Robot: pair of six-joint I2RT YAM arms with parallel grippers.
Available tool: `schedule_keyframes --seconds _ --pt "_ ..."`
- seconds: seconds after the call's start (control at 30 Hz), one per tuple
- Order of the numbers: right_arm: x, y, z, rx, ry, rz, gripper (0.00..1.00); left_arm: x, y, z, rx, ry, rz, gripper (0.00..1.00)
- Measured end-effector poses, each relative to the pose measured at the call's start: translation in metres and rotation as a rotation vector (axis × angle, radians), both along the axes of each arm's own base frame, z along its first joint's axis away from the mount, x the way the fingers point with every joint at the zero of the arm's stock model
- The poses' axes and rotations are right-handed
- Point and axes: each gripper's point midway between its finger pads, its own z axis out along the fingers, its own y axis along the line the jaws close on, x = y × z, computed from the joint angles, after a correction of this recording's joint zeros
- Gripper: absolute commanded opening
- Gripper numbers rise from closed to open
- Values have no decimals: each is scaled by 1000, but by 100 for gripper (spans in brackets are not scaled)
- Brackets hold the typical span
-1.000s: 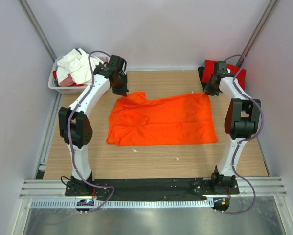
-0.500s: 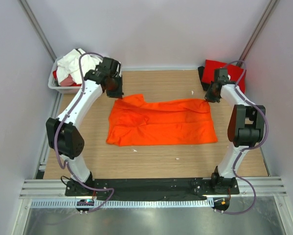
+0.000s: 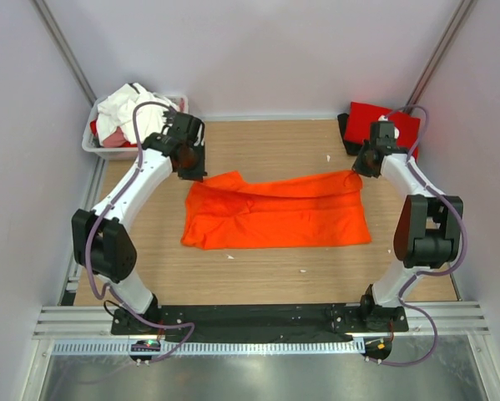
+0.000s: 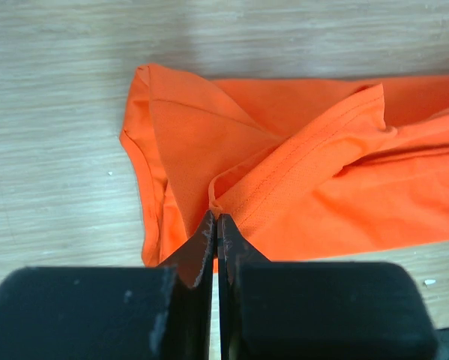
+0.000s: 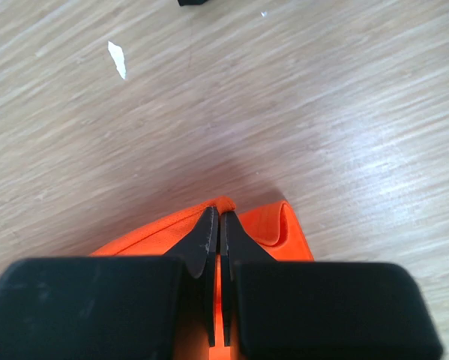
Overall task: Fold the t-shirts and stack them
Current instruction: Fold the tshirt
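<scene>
- Orange shirt (image 3: 275,221) lies across the middle of the surface (image 3: 275,271).
- Left fingers (image 4: 198,255) are pinched on its far left corner.
- Right fingers (image 5: 202,244) are pinched on its far right corner.

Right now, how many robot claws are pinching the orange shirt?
2. The left gripper pinches the orange shirt at its far left edge; the right gripper pinches its far right corner. Neither is hidden.

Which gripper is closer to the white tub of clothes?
Left. The left gripper, pinching a far corner of the orange t-shirt, is a short way from the white tub; the right gripper pinches the opposite far corner, well away from it.
</scene>
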Motion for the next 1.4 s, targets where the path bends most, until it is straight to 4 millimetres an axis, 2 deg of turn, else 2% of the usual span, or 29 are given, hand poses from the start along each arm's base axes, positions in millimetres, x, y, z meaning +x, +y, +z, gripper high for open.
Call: schedule_keyframes --seconds 0.13,0.3,0.47,0.57,0.8,0.93,1.1,1.23,1.4 --pt "9 1 5 6 -23 6 1 14 2 8 20 -48 11 0" --pt "42 1 21 8 -77 13 1 61 -6 24 41 -154 8 0" --pt "69 2 25 14 -106 26 1 102 -19 18 53 -198 -10 0" --pt "73 3 19 19 -99 35 1 111 -22 6 64 -186 -20 0" --pt "70 4 5 30 -81 46 1 105 -18 -7 85 -165 -37 0" --pt "65 0 -4 37 -67 40 1 86 -11 -17 100 -128 -39 0" --pt "58 -6 -16 45 -49 29 1 64 -2 -13 100 -124 -36 0" --pt "45 -4 -28 69 -23 30 1 47 3 -10 92 -123 -25 0" --pt "33 -2 -38 85 0 27 1 28 8 -16 82 -103 -6 0"
